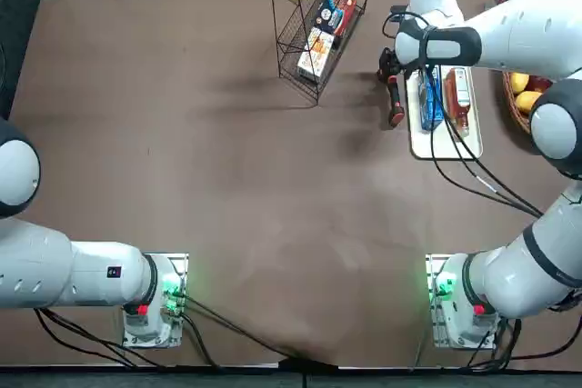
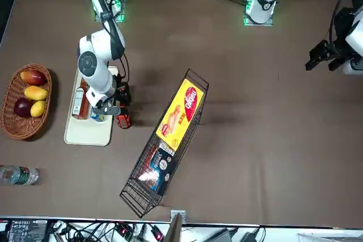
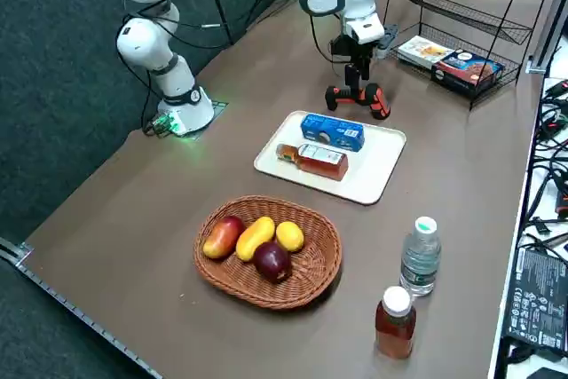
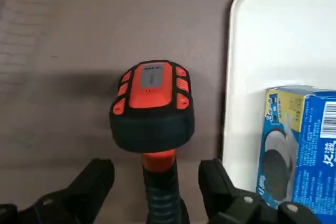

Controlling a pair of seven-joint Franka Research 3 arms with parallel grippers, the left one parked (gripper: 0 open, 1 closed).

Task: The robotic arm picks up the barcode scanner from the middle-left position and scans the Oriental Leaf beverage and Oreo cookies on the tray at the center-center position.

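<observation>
Step in hand: judged to be the pick-up, with the scan not begun.
Scanner: the barcode scanner (image 4: 151, 85) is on the table just beside the tray (image 4: 283, 30), on the robot's left of it; it lies flat.
End effector: the right gripper (image 4: 156, 170) is released, its 2 fingers apart with the scanner's handle between them; no grasp is seen.
Arm: the robotic arm (image 1: 518, 34) reaches over the tray's far end, claw end at the scanner.
Next move: should call for centring on the handle, closing firmly, then a lift clear of the tray rim.
Risk: an off-centre closing could twist the heavy-looking head.
Scan targets: 2 on the tray. The Oreo cookies (image 3: 333, 131) are nearer the scanner; the Oriental Leaf beverage (image 3: 324, 161) lies on its side beside them.
Barcode: 1 shows on the packet in the wrist view.
Surface: brown table (image 3: 133, 264). A woven basket (image 3: 222, 286) holds 4 pieces of fruit, on the tray's other side from the scanner. Farther out stand a clear bottle (image 3: 421, 256) and a brown bottle (image 3: 395, 324).
Rack: a black wire rack (image 2: 136, 194) holds boxes.
Room: cables (image 2: 85, 232) and equipment along the table's far edge; dark covering behind the arm bases.
</observation>
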